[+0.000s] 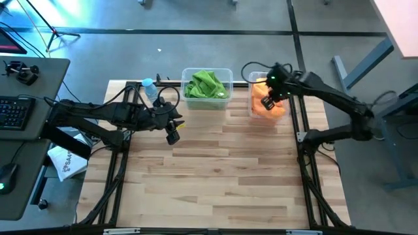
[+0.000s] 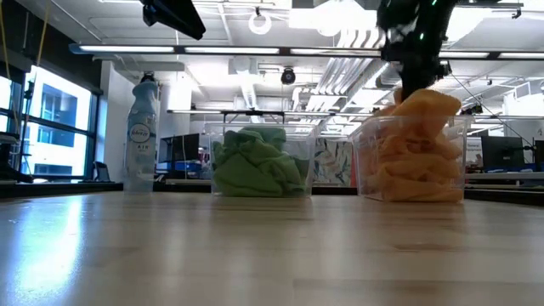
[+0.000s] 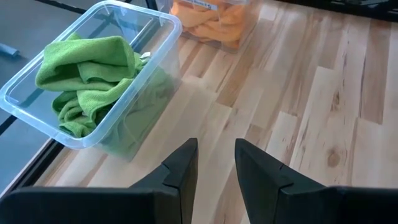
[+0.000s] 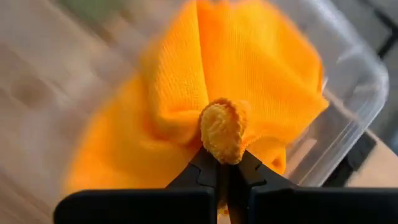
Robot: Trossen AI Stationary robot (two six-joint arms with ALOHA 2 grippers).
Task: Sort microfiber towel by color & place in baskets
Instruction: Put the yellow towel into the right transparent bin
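Right gripper [image 1: 267, 103] sits over the narrower basket [image 1: 251, 109] at upper right of the high view, fingers pinched tight on a fold of the orange towel [image 4: 236, 93]. In the low view that towel is heaped above the rim of the tub [image 2: 367, 170], its top bunched up toward the gripper.

Left gripper [image 3: 216, 168] hangs over bare table [image 1: 215, 176], left of centre in the high view, holding nothing; a narrow gap shows between its fingers. The wider basket [image 1: 228, 73], upper centre, holds the green towels [image 1: 206, 85], all inside the walls.

Risk, my reading: the orange pile is already proud of the rim (no headroom left), so on release a loose corner may drape over the wall or slide out onto the wood. The nap could also cling to the fingers and lift back out with them.

Orientation: the orange towel is crumpled, no clear long axis; the pinched fold points up into the gripper
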